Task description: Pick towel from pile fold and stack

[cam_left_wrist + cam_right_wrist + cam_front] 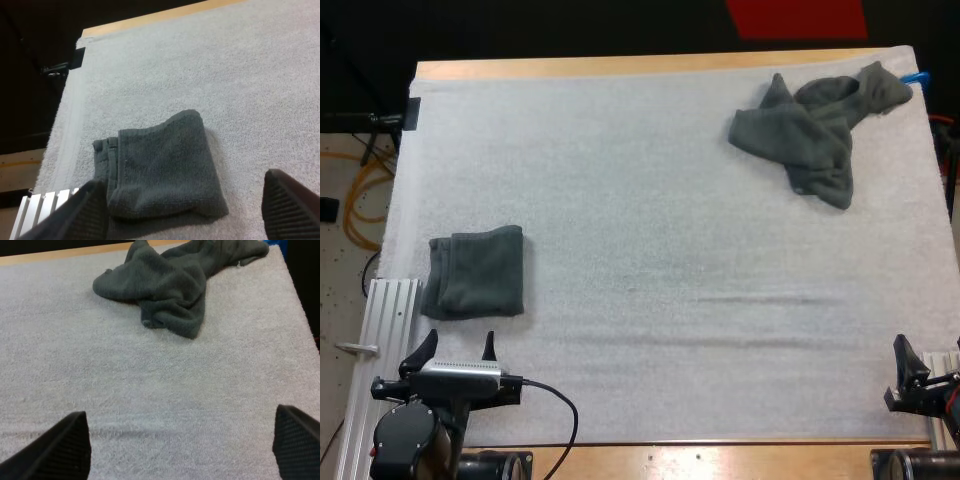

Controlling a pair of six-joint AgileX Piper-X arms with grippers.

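My left gripper and right gripper sit open, empty. With one folded towel down, I'd next fetch the crumpled towel.

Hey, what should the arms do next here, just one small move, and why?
Probably reach the right gripper forward toward the crumpled towel at the far right of the mat. Its fingers stand open on nothing, that towel lies straight ahead of it, and one folded towel lies by the open left gripper.
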